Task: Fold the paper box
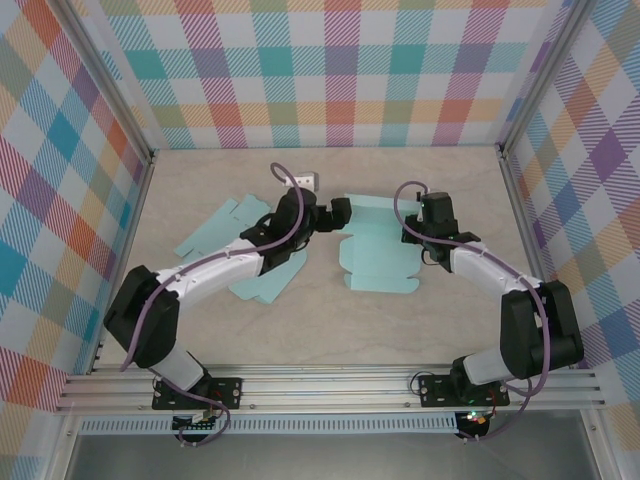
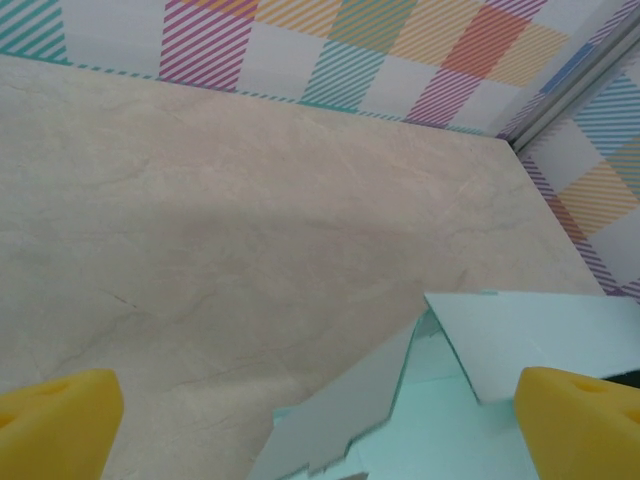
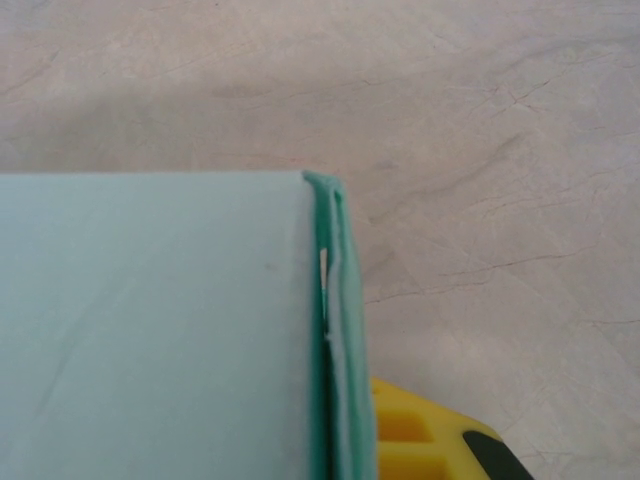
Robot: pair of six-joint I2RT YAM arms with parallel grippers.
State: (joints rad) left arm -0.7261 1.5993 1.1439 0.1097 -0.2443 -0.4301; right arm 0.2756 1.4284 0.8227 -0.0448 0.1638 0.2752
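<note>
The teal paper box lies partly folded in the middle of the table. My right gripper is shut on the box's doubled right wall; one yellow finger shows beside the wall, the other is hidden behind the panel. The left gripper hovers at the box's left edge, open, its yellow fingertips wide apart. Between and ahead of them, a raised grey-backed flap and a second panel stand over the box's teal floor.
Two more flat teal blanks lie to the left, one farther back and one under the left arm. The left arm's own wrist camera mount sits behind the left gripper. Plaid walls enclose the table on three sides.
</note>
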